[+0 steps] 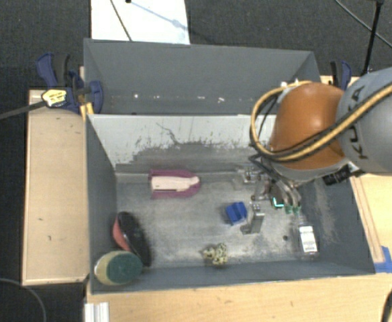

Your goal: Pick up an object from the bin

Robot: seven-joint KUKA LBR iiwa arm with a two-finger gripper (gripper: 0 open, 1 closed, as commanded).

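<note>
My gripper (253, 224) hangs low over the bin's right half, its tip close to the floor. Just left of it lies a small blue block (235, 212), beside the fingers and not between them. A small white packet (307, 239) lies to the gripper's right near the bin's right wall. A little crumpled beige and dark thing (216, 253) sits in front of the gripper, near the front wall.
A pink and white stapler-like thing (174, 183) lies at the back left of the floor. In the front left corner are a black brush with a pink side (131, 237) and a round green-topped sponge (119, 267). The arm's orange cover and cables hang above the right side.
</note>
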